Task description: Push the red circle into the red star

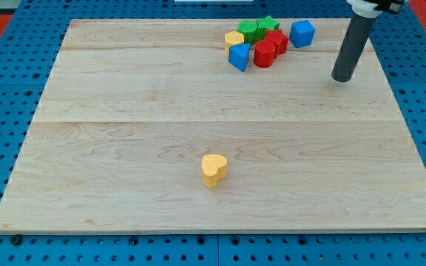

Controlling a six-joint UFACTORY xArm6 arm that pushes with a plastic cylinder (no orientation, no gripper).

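The red circle (264, 54) stands near the view's top, in a tight cluster of blocks. The red star (277, 40) is right behind it, toward the view's top right, and the two touch. My tip (342, 78) rests on the board to the right of the cluster, about a hundred pixels right of the red circle and a little lower. It touches no block.
The cluster also holds a blue block (239, 57), a yellow block (234, 38), a green circle (248, 31) and a green star (268, 25). A blue cube (302, 33) sits just right of it. A yellow heart (214, 169) stands alone near the view's bottom.
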